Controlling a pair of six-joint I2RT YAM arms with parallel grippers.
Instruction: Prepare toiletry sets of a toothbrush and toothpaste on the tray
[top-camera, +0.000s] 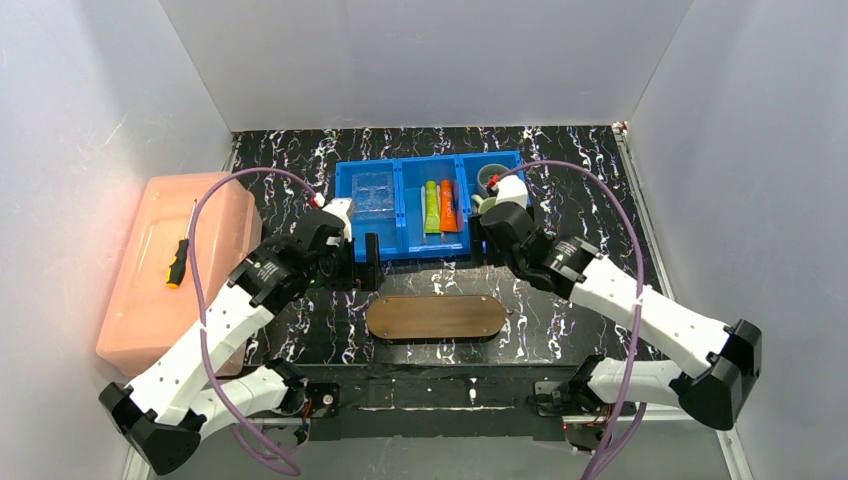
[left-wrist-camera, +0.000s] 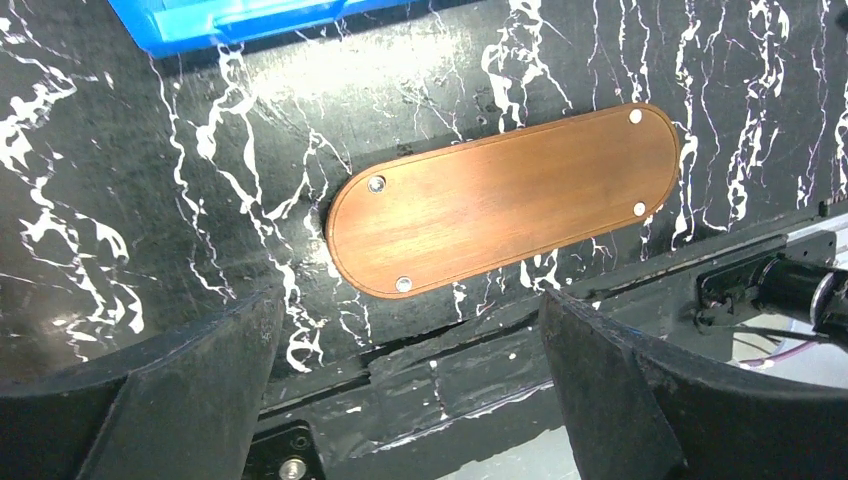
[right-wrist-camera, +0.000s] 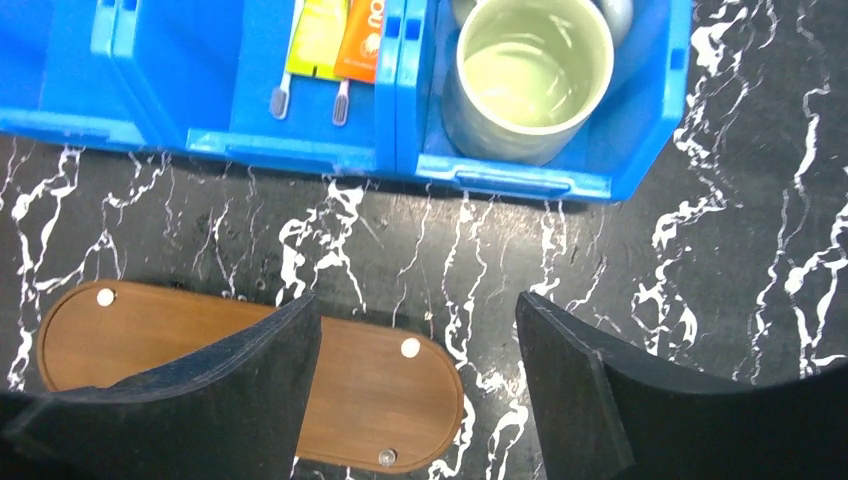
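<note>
toiletry sets: two thin pale toothbrushes (right-wrist-camera: 279, 98), a lime-green tube (top-camera: 431, 206) and an orange tube (top-camera: 447, 205), none on the tray yet.
where: all four lie close together in the middle compartment of the blue bin (top-camera: 430, 161), with the brush heads toward its near wall and the handles seemingly under the tubes.
tray (top-camera: 436, 317): bare, lying between the arms, near the bin's front.
left gripper (left-wrist-camera: 410, 312): fingers spread, nothing between them.
right gripper (right-wrist-camera: 418, 310): spread wide too, empty, above the gap between bin and tray.
handling: all probably light. the tubes look soft and slick, so pinch gently across the flat body. the brushes are stiff and low-lying, so take them by the handle once uncovered.
risk: a neighbouring piece may drag along.
</note>
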